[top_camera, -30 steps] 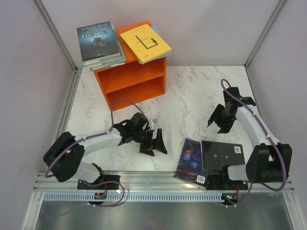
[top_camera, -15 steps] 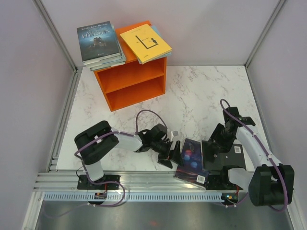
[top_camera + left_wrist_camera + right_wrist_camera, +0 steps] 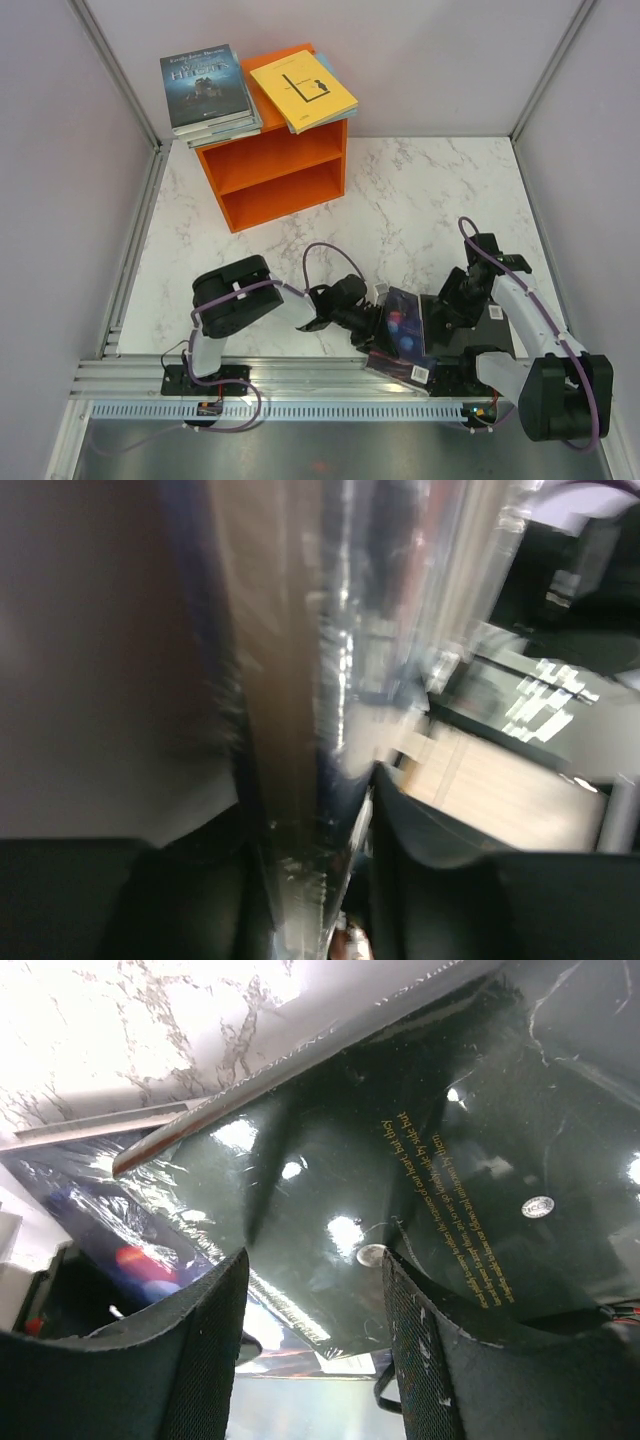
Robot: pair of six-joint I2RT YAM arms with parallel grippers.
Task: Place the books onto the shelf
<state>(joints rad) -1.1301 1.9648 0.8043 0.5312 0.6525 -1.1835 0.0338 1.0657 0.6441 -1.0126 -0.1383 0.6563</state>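
Broad open counter (image 3: 420,200) lies between the orange shelf (image 3: 280,170), upper left, and two touching books at lower centre, where the purple book (image 3: 405,335) reaches over the near rail (image 3: 300,375) beside the black book (image 3: 470,335). Left tool (image 3: 372,322) straddles the purple book's left edge, grip not readable in the blurred wrist view; right tool (image 3: 447,303) hovers over the black book, fingers apart, holding nothing. Purple cover glossy with red-blue glow; black cover glossy, gold lettering; a dark stack (image 3: 205,85) and a yellow book (image 3: 303,90) sit on the shelf top.
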